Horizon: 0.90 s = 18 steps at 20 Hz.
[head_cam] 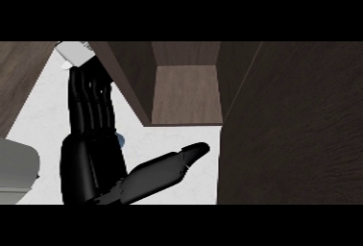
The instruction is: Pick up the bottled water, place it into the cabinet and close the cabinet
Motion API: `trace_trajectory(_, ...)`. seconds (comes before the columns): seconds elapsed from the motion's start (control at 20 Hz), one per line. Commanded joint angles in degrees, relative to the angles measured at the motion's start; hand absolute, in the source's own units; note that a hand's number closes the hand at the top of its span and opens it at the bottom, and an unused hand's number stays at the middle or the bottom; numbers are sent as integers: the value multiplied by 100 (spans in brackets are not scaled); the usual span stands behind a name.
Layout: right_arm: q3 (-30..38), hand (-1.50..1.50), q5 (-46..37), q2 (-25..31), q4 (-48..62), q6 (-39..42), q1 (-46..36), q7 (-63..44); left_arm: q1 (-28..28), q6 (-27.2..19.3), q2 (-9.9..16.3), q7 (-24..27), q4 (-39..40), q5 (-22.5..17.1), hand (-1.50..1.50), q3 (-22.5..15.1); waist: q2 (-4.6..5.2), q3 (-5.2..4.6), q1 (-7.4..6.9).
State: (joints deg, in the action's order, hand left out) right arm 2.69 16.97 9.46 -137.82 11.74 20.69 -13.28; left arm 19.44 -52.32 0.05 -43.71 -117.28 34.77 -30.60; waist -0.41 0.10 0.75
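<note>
Fingers [90, 103] of the left hand [89, 166] lie straight and pressed side by side, running up the view toward its top left. The thumb [186, 154] is spread well away from them, angling out to the right over the white counter [177, 163].

Just past the fingertips shows a pale, whitish object. The bottled water cannot be clearly seen, so I cannot tell whether the fingers touch it or how it is held. A small blue sliver [121, 140] peeks out in the crook between the fingers and the thumb; whether it belongs to the bottle cannot be told.

Right of the fingers stands the cabinet [138, 81] of dark brown wood, its open compartment [186, 93] showing a lighter brown inner panel. The whitish object is outside that compartment, near its left wall. A broad dark cabinet door [297, 129] fills the right side of the view.

At the left edge, low down, sits a pale grey rounded shape [16, 168] that I cannot identify.
</note>
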Motion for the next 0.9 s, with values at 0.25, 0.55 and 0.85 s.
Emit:
trace_trajectory(0.25, 104, -150, 968, -142, -1122, 236, 735, -274, 270, -536, -5, -1074, 154, 854, -150, -218, -6, -4, 65)
trace_trajectory(0.55, 218, -150, 1138, -142, -1259, 193, 823, -431, -202, -405, -5, -1545, -368, 1680, -150, -349, -35, -3, 4)
trace_trajectory(0.85, 331, -150, 1273, -133, -1267, 214, 781, -420, -510, -379, -5, -1647, -432, 2031, -150, -118, 2, -10, -1)
